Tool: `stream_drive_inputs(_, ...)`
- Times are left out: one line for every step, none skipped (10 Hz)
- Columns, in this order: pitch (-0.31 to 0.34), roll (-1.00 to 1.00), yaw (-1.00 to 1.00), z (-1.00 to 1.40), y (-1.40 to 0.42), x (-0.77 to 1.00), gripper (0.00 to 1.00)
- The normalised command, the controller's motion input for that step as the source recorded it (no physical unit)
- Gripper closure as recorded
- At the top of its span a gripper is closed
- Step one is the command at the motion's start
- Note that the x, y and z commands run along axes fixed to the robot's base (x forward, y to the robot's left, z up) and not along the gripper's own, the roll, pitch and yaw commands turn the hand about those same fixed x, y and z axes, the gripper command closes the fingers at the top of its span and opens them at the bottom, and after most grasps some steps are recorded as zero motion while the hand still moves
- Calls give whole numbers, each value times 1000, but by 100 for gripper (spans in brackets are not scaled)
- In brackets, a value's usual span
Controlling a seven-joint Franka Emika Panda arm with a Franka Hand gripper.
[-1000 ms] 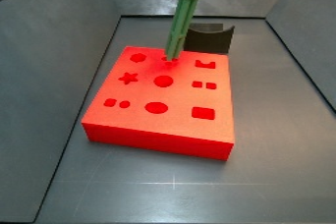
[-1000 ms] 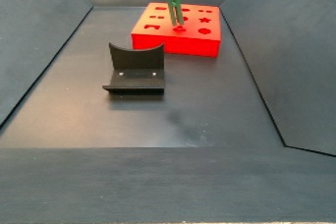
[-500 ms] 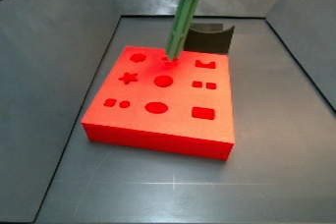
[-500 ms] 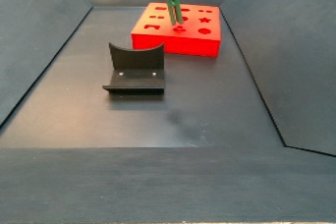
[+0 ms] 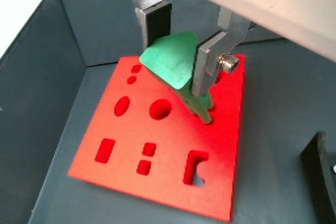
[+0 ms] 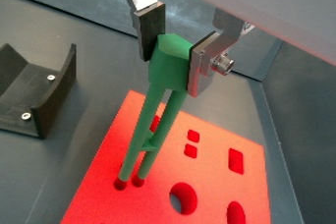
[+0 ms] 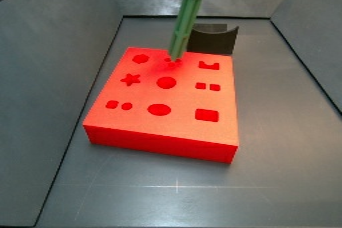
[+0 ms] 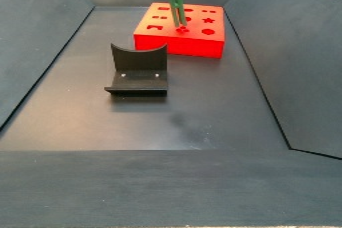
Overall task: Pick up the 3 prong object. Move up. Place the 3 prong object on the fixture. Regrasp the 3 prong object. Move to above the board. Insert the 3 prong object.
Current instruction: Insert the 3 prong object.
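Silver two-finger gripper [image 6: 176, 43] squeezing the top of one slim green plastic 3 prong object [image 6: 153, 120], prongs down touching the big flat red board [image 7: 167, 97] near its back edge, one dark fixture [image 8: 138, 70] well apart on open grey floor [image 8: 174, 122]

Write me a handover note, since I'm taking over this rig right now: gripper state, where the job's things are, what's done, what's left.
Gripper: above the board, shut on the 3 prong object.
3 prong object: hanging tilted, prong tips at the board's holes; whether seated is unclear.
Fixture: empty, on the floor apart from the board.
Done: pick-up, regrasp, move to board.
Left: finish insertion, release.
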Motion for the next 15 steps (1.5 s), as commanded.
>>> stream_drive_inputs(-500,0,100,0,-9,-289,100)
stream_drive_inputs(-173,-31,0,0,0,-57,100)
stream_drive_inputs(-39,-14,0,0,0,91,100)
stream_drive_inputs(-4,-29,0,0,0,417,100)
stream_drive_inputs(0,-14,0,69,-49,411,100)
stream_drive_inputs(-3,-4,0,54,-31,229,100)
stream_drive_inputs(-13,0,0,0,-40,0,100)
stream_drive_inputs(-30,59,0,-26,-49,-54,100)
stream_drive_inputs(-83,86,0,-106,0,-280,100)
stream_drive_inputs(-24,0,0,0,0,-111,100)
stream_drive_inputs(0,0,6,0,0,0,100)
stream_drive_inputs(0,20,3,-46,0,-3,100)
stream_drive_inputs(-24,0,0,-169,-89,0,100)
stream_drive_inputs(-11,6,0,-157,-123,0,100)
stream_drive_inputs(-43,0,0,-83,-51,0,100)
